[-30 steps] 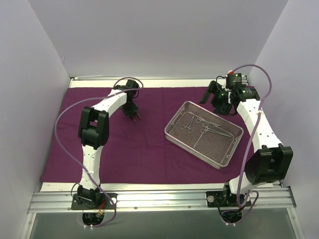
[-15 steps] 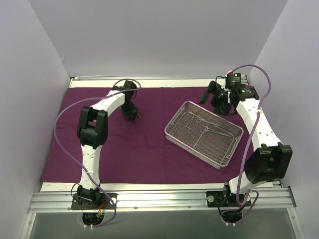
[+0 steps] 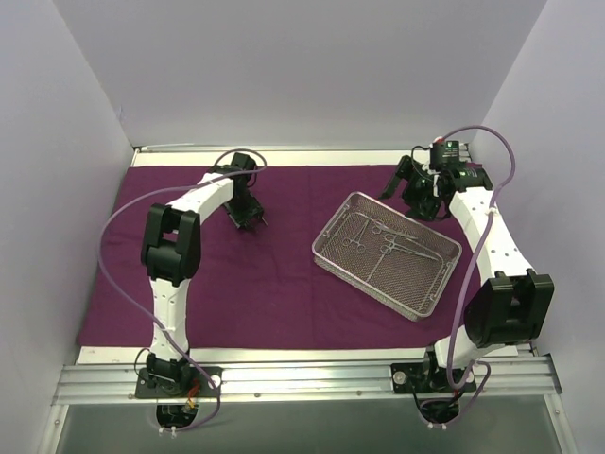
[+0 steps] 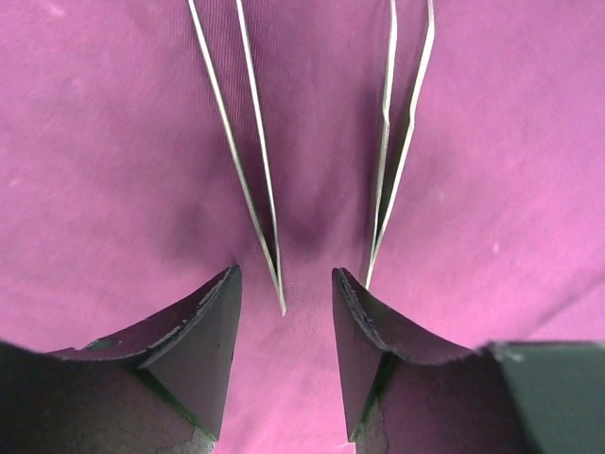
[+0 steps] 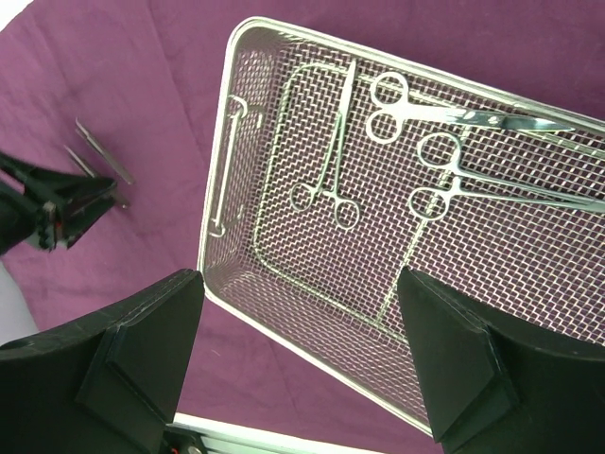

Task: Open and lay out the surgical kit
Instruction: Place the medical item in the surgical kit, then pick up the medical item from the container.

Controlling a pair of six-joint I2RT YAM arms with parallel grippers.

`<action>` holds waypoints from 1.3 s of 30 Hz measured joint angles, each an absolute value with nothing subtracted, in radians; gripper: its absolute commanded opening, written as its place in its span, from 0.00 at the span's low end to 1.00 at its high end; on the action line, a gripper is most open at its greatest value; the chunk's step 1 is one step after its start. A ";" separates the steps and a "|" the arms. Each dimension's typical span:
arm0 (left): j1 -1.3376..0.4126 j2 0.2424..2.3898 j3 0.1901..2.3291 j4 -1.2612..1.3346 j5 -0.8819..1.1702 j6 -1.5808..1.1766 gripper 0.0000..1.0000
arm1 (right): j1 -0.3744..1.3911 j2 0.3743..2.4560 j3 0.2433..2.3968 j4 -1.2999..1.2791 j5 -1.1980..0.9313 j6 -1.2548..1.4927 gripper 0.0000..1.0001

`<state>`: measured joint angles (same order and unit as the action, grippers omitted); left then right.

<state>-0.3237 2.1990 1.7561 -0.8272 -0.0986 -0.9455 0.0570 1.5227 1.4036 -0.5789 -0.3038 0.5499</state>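
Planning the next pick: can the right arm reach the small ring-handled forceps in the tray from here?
Probably yes. The right gripper hovers open by the tray, the forceps lie uncovered on the mesh, and nothing stands between them.

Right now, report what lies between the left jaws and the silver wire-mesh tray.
Two thin silver tweezers lie ahead of the left gripper; past them, only bare dark purple cloth up to the silver wire-mesh tray. Seen in left wrist and top views.

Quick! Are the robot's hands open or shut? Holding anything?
Left gripper: open, empty, thin silver tweezers lying before it.
Right gripper: open, empty, facing the silver wire-mesh tray.
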 measured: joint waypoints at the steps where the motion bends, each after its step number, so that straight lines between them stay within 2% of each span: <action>1: -0.323 2.187 1.748 -0.828 -0.096 -0.935 0.53 | 0.051 1.525 1.403 -0.579 -0.304 0.551 0.85; 10: -0.319 1.978 1.692 -0.810 -0.004 -0.659 0.54 | -0.022 1.538 1.275 -0.569 -0.244 0.581 0.73; 13: -0.319 1.866 1.600 -0.773 0.063 -0.544 0.56 | -0.047 1.538 1.205 -0.569 -0.213 0.606 0.67; 19: -0.318 1.693 1.399 -0.728 0.181 -0.396 0.56 | -0.085 1.538 1.093 -0.606 -0.146 0.625 0.67; 24: -0.303 1.650 1.283 -0.712 0.222 -0.328 0.56 | -0.092 1.538 1.056 -0.604 -0.106 0.623 0.64; 33: -0.244 1.615 1.264 -0.713 0.258 -0.274 0.55 | -0.090 1.546 1.018 -0.511 -0.076 0.868 0.63; 39: -0.228 1.583 1.277 -0.715 0.274 -0.260 0.55 | -0.090 1.630 1.017 -0.472 -0.002 1.029 0.59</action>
